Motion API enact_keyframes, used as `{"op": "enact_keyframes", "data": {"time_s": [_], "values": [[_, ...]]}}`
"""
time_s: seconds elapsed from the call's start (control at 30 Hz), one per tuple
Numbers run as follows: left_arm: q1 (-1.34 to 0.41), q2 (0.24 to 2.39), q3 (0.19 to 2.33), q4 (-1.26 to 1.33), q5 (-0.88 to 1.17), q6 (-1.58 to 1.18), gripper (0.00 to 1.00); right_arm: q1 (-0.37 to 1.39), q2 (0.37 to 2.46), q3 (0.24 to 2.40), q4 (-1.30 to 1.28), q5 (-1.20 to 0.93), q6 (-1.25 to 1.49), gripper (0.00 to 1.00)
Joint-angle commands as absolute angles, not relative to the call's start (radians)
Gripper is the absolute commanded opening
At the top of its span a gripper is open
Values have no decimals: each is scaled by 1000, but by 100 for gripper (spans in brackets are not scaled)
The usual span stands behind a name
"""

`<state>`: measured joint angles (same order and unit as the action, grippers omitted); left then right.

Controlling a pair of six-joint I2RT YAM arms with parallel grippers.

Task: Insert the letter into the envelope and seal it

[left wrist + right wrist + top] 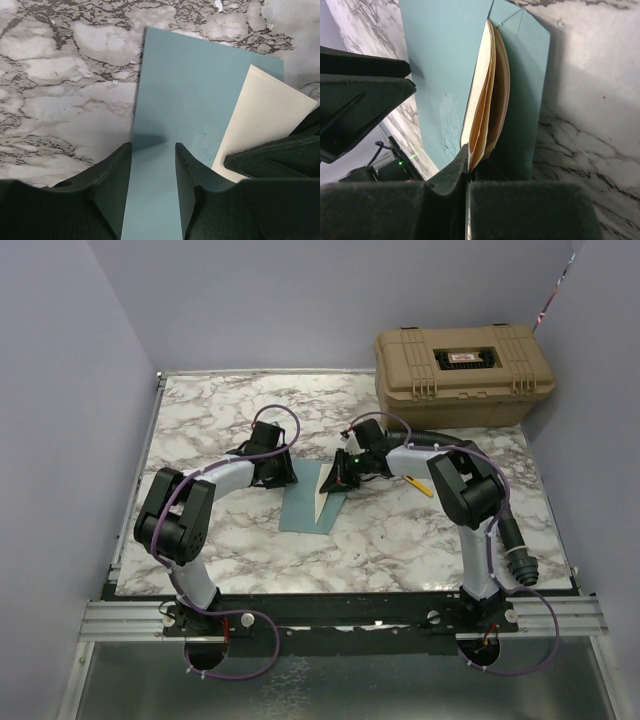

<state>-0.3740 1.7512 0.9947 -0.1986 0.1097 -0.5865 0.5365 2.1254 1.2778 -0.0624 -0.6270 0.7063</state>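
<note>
The teal envelope (303, 508) lies flat mid-table. It also shows in the left wrist view (190, 85) and the right wrist view (445, 60). My right gripper (342, 476) is shut on the folded letter (326, 493), cream outside and tan inside. In the right wrist view the gripper (468, 160) pinches the letter's (490, 90) near edge, and its layers stand on edge between the envelope's body and a teal flap (525, 75). My left gripper (280, 472) is open, and in its wrist view (152, 150) the tips rest over the envelope's edge. The letter's cream back (265, 120) lies to the right.
A tan hard case (462, 365) stands at the back right. A small yellow stick (418, 485) lies on the marble table (400, 540) right of the right gripper. Purple walls close in the left, back and right sides.
</note>
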Motion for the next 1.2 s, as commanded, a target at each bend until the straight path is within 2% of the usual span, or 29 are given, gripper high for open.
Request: {"op": "enact_keyframes", "data": {"time_s": [0.0, 0.07, 0.1, 0.2, 0.3, 0.53, 0.6, 0.63, 0.73, 0.8, 0.93, 1.17], "values": [[-385, 1830, 937, -253, 160, -574, 42, 545, 2197, 1301, -107, -561, 679, 2], [-386, 1832, 939, -254, 154, -573, 42, 545, 2188, 1300, -126, -551, 671, 4], [-385, 1832, 939, -254, 150, -572, 42, 545, 2177, 1297, -142, -542, 666, 8], [-383, 1830, 939, -255, 127, -571, 42, 542, 2114, 1276, -191, -501, 663, 32], [-382, 1833, 939, -259, 112, -571, 42, 532, 2054, 1243, -217, -461, 674, 48], [-382, 1841, 940, -259, 110, -567, 42, 517, 2020, 1248, -245, -385, 694, 51], [-382, 1841, 944, -260, 117, -562, 42, 513, 2029, 1257, -246, -383, 699, 47], [-382, 1838, 947, -259, 124, -561, 42, 514, 2033, 1259, -242, -390, 701, 43], [-382, 1828, 970, -259, 142, -544, 42, 510, 2042, 1262, -241, -406, 704, 15], [-381, 1816, 987, -259, 153, -533, 42, 503, 2045, 1254, -239, -420, 704, 2], [-382, 1761, 975, -238, 195, -546, 41, 482, 2046, 1219, -209, -471, 717, 0], [-401, 1635, 855, -176, 442, -548, 25, 476, 2057, 1177, -130, -526, 802, 0]]}}
